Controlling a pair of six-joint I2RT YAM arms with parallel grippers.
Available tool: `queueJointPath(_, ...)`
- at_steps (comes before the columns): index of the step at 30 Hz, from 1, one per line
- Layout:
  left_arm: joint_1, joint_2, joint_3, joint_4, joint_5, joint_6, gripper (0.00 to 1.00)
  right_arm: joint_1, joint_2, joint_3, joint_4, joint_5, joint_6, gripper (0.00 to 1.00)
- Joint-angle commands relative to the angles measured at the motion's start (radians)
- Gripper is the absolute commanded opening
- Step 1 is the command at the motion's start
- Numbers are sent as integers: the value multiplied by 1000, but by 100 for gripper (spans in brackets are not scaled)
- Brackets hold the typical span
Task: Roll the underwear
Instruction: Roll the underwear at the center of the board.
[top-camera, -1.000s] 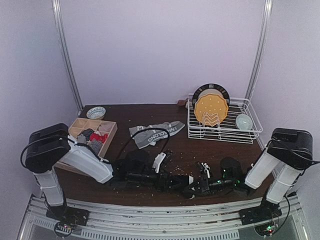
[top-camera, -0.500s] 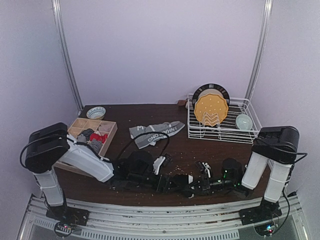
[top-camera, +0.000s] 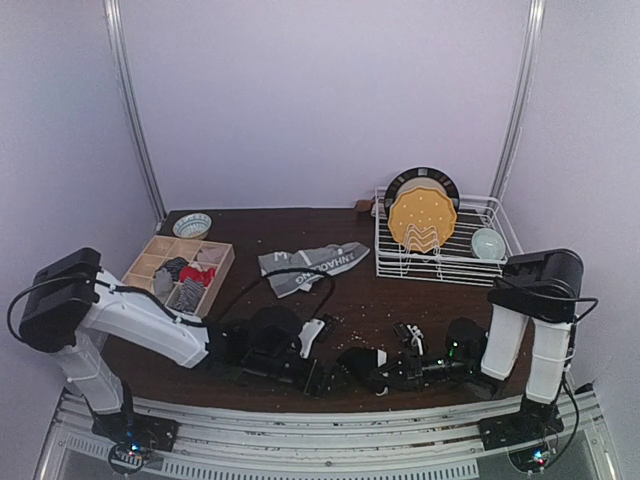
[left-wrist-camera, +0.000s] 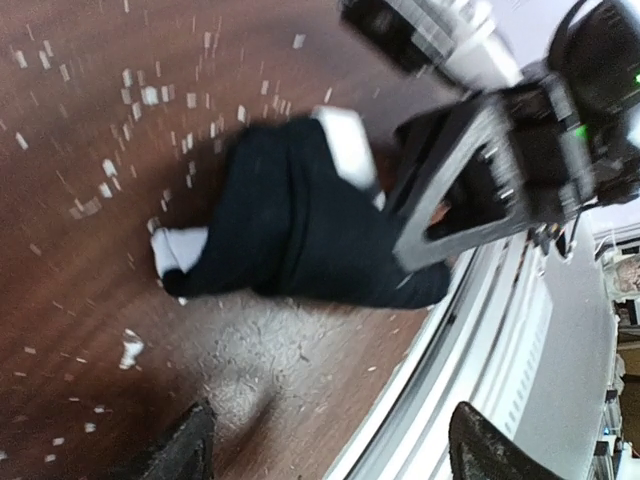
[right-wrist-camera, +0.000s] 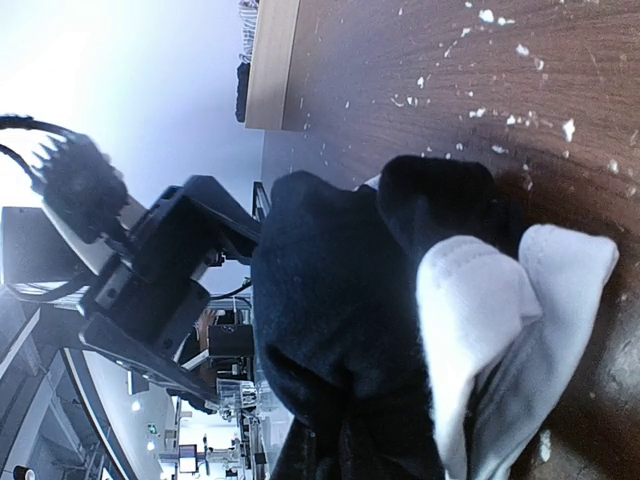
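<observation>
Bunched black briefs (left-wrist-camera: 300, 230), in front of dish rack (top-camera: 396, 256). Likely soft, light, limp; grasp a hem. Right gripper (right-wrist-camera: 505, 310) pinches them; left gripper (left-wrist-camera: 335, 442) spread.

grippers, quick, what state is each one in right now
Left gripper: open, holding nothing, just short of the black underwear.
Right gripper: closed, apparently clamped on the black underwear.

A robot lab booth: plain lilac walls (top-camera: 320, 100), metal corner posts (top-camera: 135, 120) and a mounting rail (top-camera: 330, 435).
</observation>
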Motion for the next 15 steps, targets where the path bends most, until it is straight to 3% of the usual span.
queueJointPath(1, 3, 99, 55, 54, 89, -92, 78, -12, 28, -24, -98, 53, 5, 0)
queueJointPath(15, 40, 282, 174, 159, 151, -329, 78, -11, 35, -32, -125, 60, -28, 0)
